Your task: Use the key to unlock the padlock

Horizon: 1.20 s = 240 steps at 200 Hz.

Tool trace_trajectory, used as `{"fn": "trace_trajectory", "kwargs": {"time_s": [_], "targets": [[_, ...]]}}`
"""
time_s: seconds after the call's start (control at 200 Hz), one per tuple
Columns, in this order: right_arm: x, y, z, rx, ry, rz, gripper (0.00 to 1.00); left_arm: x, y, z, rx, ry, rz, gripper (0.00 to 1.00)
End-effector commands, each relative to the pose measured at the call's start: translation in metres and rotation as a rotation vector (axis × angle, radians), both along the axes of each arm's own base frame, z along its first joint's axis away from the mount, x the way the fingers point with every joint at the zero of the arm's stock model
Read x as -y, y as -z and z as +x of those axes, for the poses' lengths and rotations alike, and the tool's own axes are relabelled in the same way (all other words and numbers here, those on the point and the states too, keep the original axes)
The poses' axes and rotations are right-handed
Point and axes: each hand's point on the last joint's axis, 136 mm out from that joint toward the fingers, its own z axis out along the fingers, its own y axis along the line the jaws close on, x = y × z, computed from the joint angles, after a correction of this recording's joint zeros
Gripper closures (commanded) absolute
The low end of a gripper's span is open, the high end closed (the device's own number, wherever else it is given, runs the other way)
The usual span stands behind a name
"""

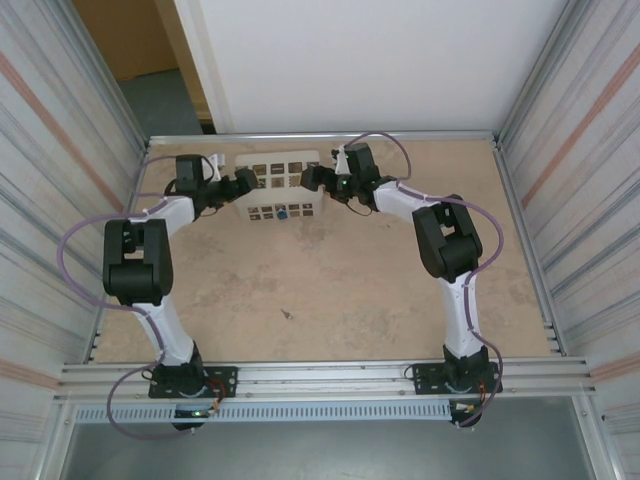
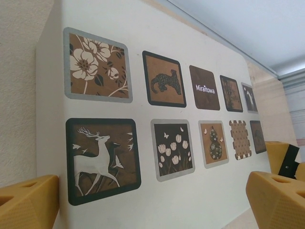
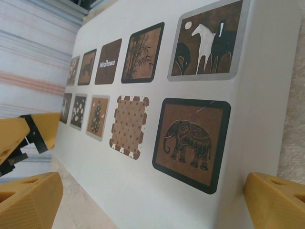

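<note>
From above, at the far middle of the tan table (image 1: 330, 290), you have:

1. A pale flat box with rows of dark patterned squares (image 1: 275, 188) on its top and near side.
2. A tiny blue-bodied padlock (image 1: 283, 212), showing as a blue speck at the box's near edge. It is too small to tell whether it lies on the box or just in front of it.
3. The left gripper (image 1: 243, 184) at the box's left end and the right gripper (image 1: 312, 178) at its right end, facing each other across it.

Left wrist view: the two blocky yellow fingers (image 2: 28, 202) sit at opposite lower corners, spread fully apart. They grasp nothing, and the printed face of the box lies between them. The left-hand finger sits close against the box's end, though you cannot tell if it touches. A yellow finger of the other gripper (image 2: 279, 155) shows at the far right.

Right wrist view: the same spread, with yellow fingers (image 3: 276, 200) at both lower corners, empty, and the elephant square between them.

Step in hand, as a judgement: an early approach. Both arms frame the box, and neither has hold of the padlock or the key. Next you would need one gripper brought to the near edge to steady the padlock. The other must close on the key and line it up with a very small keyhole.
</note>
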Motion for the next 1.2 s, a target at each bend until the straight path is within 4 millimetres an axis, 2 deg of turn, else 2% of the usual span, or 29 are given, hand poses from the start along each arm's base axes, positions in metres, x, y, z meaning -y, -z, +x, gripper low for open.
{"fn": "trace_trajectory", "kwargs": {"time_s": [0.0,0.2,0.516,0.666,0.912,1.052,1.197], "targets": [[-0.009,-0.016,-0.020,0.021,-0.076,0.016,0.04,0.039,-0.009,-0.017,0.000,0.115,-0.011,0.01],[0.013,-0.018,-0.037,0.015,-0.056,-0.006,0.05,0.068,-0.012,-0.042,-0.003,0.162,0.006,0.01],[0.050,-0.013,-0.069,-0.005,-0.040,-0.081,0.05,0.116,-0.013,-0.095,-0.020,0.259,0.050,0.01],[0.063,-0.014,-0.077,-0.009,-0.029,-0.095,0.05,0.127,-0.013,-0.119,-0.026,0.286,0.055,0.01],[0.074,-0.014,-0.093,-0.025,-0.031,-0.119,0.05,0.141,-0.005,-0.154,-0.051,0.302,0.073,0.01],[0.078,-0.011,-0.104,-0.037,-0.029,-0.124,0.05,0.143,-0.006,-0.164,-0.051,0.294,0.078,0.01],[0.079,-0.010,-0.114,-0.044,-0.034,-0.130,0.05,0.142,-0.008,-0.165,-0.045,0.274,0.069,0.01]]}}
